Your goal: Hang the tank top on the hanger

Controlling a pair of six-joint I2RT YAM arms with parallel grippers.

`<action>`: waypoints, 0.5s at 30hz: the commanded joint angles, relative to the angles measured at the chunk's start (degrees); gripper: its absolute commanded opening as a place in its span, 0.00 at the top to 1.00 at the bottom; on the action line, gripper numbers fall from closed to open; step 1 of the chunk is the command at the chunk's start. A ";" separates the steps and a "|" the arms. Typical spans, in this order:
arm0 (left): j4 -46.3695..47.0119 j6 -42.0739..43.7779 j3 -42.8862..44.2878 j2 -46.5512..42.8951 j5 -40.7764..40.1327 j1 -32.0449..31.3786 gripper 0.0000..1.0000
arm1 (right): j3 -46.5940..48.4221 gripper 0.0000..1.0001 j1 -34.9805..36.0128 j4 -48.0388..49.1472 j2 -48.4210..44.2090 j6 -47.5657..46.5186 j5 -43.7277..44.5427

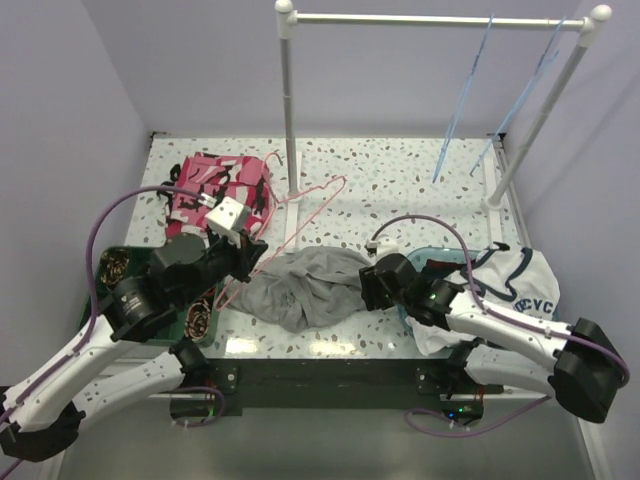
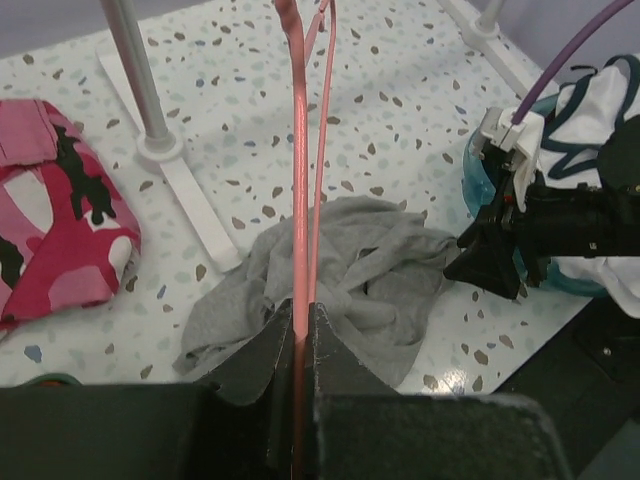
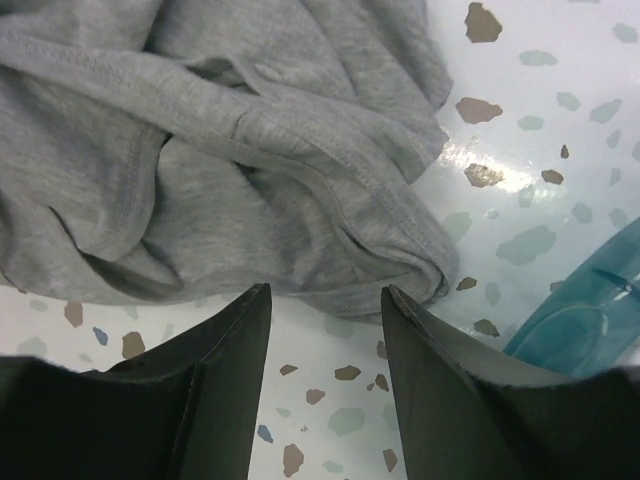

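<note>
The grey tank top (image 1: 300, 288) lies crumpled on the speckled table between the two arms; it also shows in the left wrist view (image 2: 350, 285) and the right wrist view (image 3: 230, 150). The pink wire hanger (image 1: 300, 225) lies slanted over the tank top's left part, hook near the rack pole. My left gripper (image 2: 298, 315) is shut on the hanger's wire (image 2: 300, 200). My right gripper (image 3: 326, 300) is open and empty, just at the tank top's right edge, fingertips close to the fabric hem.
A pink-and-black camouflage cloth (image 1: 215, 190) lies at the back left. A white garment with dark lettering (image 1: 515, 280) sits in a teal bin (image 3: 580, 320) at the right. A white rack (image 1: 289, 110) with light-blue hangers (image 1: 465, 95) stands behind.
</note>
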 commanded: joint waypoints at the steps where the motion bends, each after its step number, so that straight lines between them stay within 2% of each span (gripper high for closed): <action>1: -4.70 -5.08 -3.50 -2.86 2.14 -0.29 1.00 | 3.82 0.49 3.10 2.18 2.92 -3.15 3.92; 8: -7.78 -4.73 -2.19 -3.04 2.67 -0.29 1.00 | 7.34 0.50 6.01 5.52 9.07 -6.75 8.41; 15: -8.84 -4.90 -0.17 -4.45 2.59 -0.29 1.00 | 9.89 0.51 6.01 9.65 16.54 -8.16 7.35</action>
